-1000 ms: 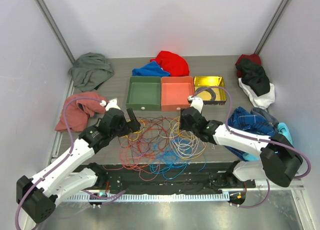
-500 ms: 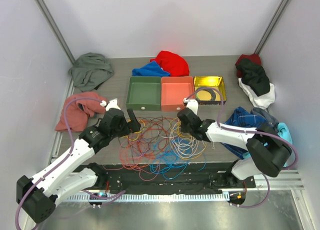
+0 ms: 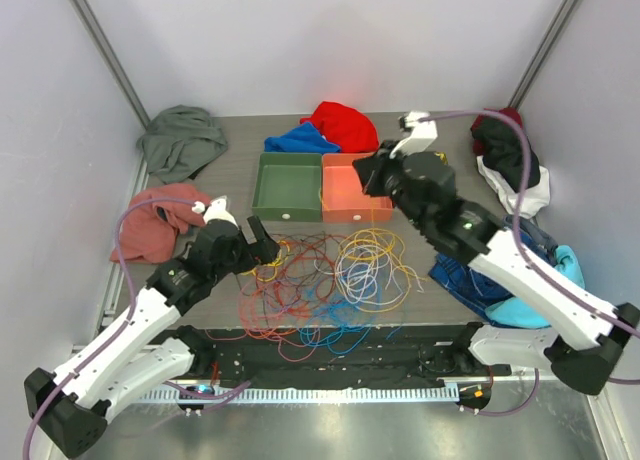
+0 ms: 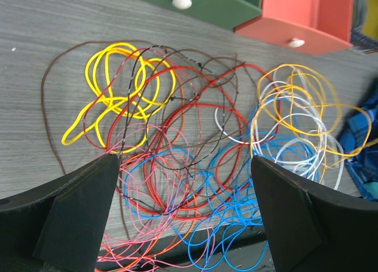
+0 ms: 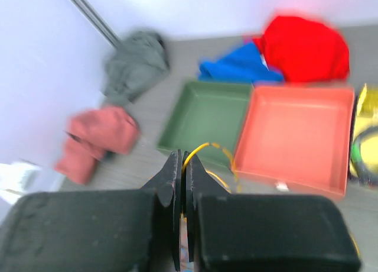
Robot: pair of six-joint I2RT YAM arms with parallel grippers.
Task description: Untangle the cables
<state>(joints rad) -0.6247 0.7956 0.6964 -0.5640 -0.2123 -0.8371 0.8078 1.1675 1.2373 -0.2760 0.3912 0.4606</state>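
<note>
Above the near edge of the orange tray (image 3: 345, 195) hangs the right gripper (image 3: 368, 172), its fingers pressed together on a thin yellow-orange cable (image 5: 208, 146) that arcs out from between the tips. The rest of the cables (image 3: 320, 280) lie in one loose heap on the table (image 3: 230, 145), just in front of the trays, with red, blue, white and yellow loops crossing one another. The left gripper (image 3: 262, 245) hovers low over the heap's left side with its fingers wide apart, gripping nothing; so nothing pins the heap down. As I judge it, pulling the pinched cable further could drag the neighbouring loops along and tighten the crossings into knots. The thin wire might also slip out of so narrow a pinch, or snag on the tray's rim.
</note>
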